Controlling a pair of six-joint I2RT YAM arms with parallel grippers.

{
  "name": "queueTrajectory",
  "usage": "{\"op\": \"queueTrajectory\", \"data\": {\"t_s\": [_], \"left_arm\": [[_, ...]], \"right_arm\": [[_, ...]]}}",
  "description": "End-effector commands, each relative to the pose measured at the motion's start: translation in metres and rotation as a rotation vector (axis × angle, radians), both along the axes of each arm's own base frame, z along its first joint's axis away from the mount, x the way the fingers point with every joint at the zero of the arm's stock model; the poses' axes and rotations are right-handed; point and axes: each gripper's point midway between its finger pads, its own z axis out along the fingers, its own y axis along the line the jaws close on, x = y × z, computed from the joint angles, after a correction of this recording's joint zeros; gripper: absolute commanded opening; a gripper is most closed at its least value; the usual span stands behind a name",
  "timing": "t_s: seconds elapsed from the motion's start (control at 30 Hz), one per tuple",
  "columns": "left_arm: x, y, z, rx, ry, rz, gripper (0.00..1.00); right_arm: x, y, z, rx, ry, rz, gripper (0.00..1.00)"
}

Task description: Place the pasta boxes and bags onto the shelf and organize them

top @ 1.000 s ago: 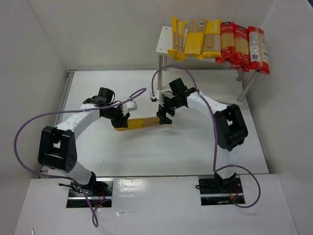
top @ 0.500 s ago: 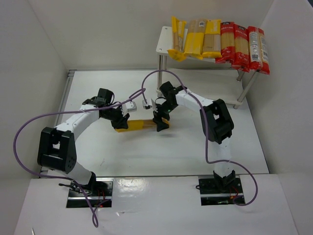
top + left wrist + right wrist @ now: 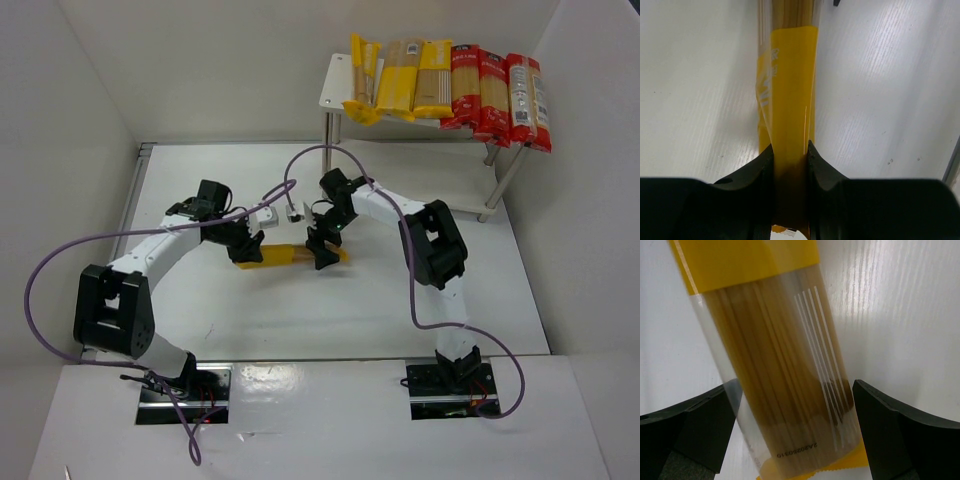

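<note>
A yellow spaghetti packet (image 3: 285, 255) with a clear window lies across mid-table. My left gripper (image 3: 245, 250) is shut on its left, yellow end; in the left wrist view both jaws press the packet (image 3: 790, 90) at my gripper (image 3: 790, 155). My right gripper (image 3: 325, 250) is open and straddles the right end. In the right wrist view the clear end (image 3: 775, 365) sits between the fingers of my gripper (image 3: 795, 425), with hardly a gap on the right side. The white shelf (image 3: 335, 85) stands at the back right, its top holding yellow packets (image 3: 400, 80) and red packets (image 3: 495, 90) side by side.
White walls close in the table on the left, back and right. The shelf's thin metal legs (image 3: 328, 135) stand just behind my right arm. Purple cables (image 3: 300, 160) loop above both arms.
My right gripper has moved left and down, from beside the packet's right end to straddling it. The left gripper and packet have barely shifted.
</note>
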Motion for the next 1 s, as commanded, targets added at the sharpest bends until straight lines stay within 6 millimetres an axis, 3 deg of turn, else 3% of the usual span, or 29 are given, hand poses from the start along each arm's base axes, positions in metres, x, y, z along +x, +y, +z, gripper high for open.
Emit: {"op": "queueTrajectory", "data": {"t_s": [0.0,0.17,0.3,0.4,0.53,0.63,0.67,0.7,0.73,0.77,0.8,0.83,0.9,0.97], "left_arm": [[0.001,-0.023,0.045,-0.16,-0.116,-0.08,0.0],[0.0,-0.024,0.049,-0.169,-0.124,-0.085,0.0],[0.0,-0.023,0.05,-0.177,-0.123,-0.08,0.0],[0.0,-0.023,0.053,-0.178,-0.132,-0.081,0.0],[0.0,-0.023,0.055,-0.179,-0.141,-0.082,0.0],[0.006,-0.015,0.059,-0.178,-0.147,-0.038,0.03],[0.007,-0.012,0.062,-0.178,-0.16,-0.027,0.11],[0.008,-0.011,0.069,-0.18,-0.159,0.0,0.28],[0.012,-0.008,0.073,-0.188,-0.169,0.023,0.58],[0.017,-0.003,0.08,-0.184,-0.19,0.049,0.65],[0.015,-0.003,0.088,-0.191,-0.209,0.053,0.7],[0.019,0.004,0.093,-0.188,-0.225,0.085,0.86],[0.021,0.014,0.108,-0.18,-0.276,0.156,0.97],[0.018,0.026,0.123,-0.169,-0.334,0.228,1.0]], "right_arm": [[0.002,0.018,-0.003,-0.01,-0.021,0.011,0.99],[0.001,0.021,-0.022,-0.079,-0.042,0.005,0.99],[0.003,0.019,-0.032,-0.102,-0.038,-0.007,0.88],[0.002,0.02,-0.04,-0.121,-0.037,-0.002,0.03],[0.001,0.021,-0.042,-0.14,-0.041,-0.009,0.0],[-0.001,0.019,-0.028,-0.131,-0.048,-0.051,0.0],[0.004,0.022,-0.013,-0.108,-0.087,-0.067,0.0],[0.001,0.02,-0.01,-0.106,-0.077,-0.086,0.0],[0.001,0.02,-0.004,-0.095,-0.086,-0.095,0.0],[0.001,0.02,0.01,-0.077,-0.108,-0.097,0.0],[-0.002,0.019,0.011,-0.077,-0.092,-0.123,0.0],[-0.002,0.02,0.022,-0.058,-0.107,-0.134,0.0],[-0.003,0.019,0.03,-0.046,-0.104,-0.158,0.0],[-0.007,0.017,0.037,-0.038,-0.103,-0.172,0.0]]}}
